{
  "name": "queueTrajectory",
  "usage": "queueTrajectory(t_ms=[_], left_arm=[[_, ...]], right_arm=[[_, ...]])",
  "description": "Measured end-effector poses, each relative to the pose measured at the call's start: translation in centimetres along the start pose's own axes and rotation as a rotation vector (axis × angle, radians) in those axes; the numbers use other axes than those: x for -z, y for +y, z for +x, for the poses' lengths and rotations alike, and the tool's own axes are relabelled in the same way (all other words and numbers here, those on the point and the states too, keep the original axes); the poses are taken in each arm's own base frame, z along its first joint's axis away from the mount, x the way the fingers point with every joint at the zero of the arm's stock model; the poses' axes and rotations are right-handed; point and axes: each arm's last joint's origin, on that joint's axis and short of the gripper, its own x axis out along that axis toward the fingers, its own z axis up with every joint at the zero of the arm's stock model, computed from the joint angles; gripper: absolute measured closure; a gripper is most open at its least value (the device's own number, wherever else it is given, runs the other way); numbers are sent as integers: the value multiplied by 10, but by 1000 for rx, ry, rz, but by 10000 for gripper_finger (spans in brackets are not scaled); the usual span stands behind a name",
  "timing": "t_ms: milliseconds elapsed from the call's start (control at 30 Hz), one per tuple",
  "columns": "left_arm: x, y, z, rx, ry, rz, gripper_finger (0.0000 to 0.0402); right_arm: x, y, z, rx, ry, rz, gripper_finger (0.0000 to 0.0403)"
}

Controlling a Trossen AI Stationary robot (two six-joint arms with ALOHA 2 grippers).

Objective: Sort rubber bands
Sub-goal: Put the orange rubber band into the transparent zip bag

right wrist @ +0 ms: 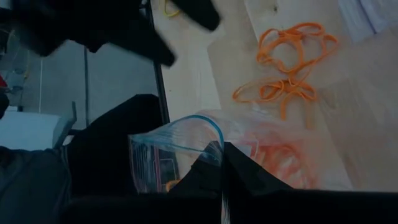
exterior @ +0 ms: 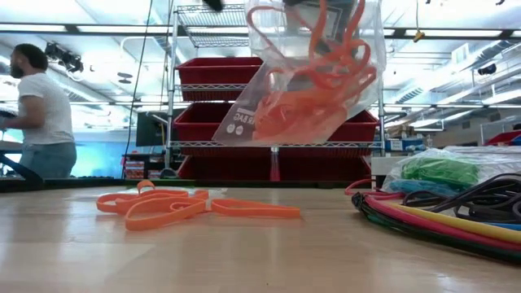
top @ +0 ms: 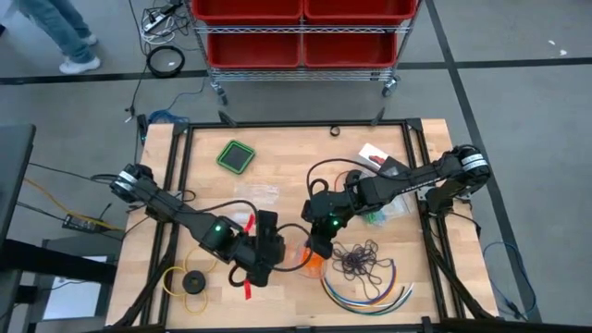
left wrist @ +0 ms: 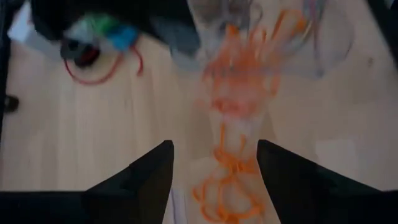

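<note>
- Orange bands (exterior: 175, 205) lie loose in a flat tangle on the wooden table (exterior: 244, 252); more orange bands sit inside a clear bag (exterior: 305, 77) hanging above the table.
- The right gripper (right wrist: 222, 163) has its jaws shut on the bag's upper edge, near the blue zip strip, and holds it aloft.
- The left gripper (left wrist: 214, 168) has its jaws wide apart and empty, aimed at the bag and the orange bands just beyond its fingertips.
- Green bands (exterior: 440, 171) rest in another clear bag near the cables (exterior: 440, 216); dark bands (top: 361, 261) lie spread on the table near the right arm.
- Judged handling: the bands are light, soft, stretchy and prone to snag on each other, so a pinch may lift a clump.
- Best hold seems to be a low pinch across an outlying loop, and the thin, limp, slippery bag is best held at its stiffer zip edge.
</note>
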Motion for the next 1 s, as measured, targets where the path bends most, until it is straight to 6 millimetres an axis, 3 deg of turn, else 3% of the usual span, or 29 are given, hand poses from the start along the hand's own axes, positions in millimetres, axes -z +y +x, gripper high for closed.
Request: queueTrajectory(t_ms=[167, 300, 467, 633, 733, 1000], left_arm=[[24, -8, 19, -12, 81, -5, 165], [51, -19, 45, 1, 115, -44, 173], [81, -39, 77, 201, 11, -176, 183], [107, -54, 97, 389, -114, -283, 190], [122, -62, 108, 366, -111, -203, 190], [128, -68, 125, 192, -135, -90, 190]], right_arm=[[0, 0, 0, -13, 12, 0, 403], [0, 0, 0, -13, 12, 0, 403], [0, 0, 0, -12, 13, 0, 403], [0, 0, 0, -12, 13, -1, 403], [-1, -1, 0, -11, 9, -2, 403], [-1, -1, 0, -11, 7, -2, 403]])
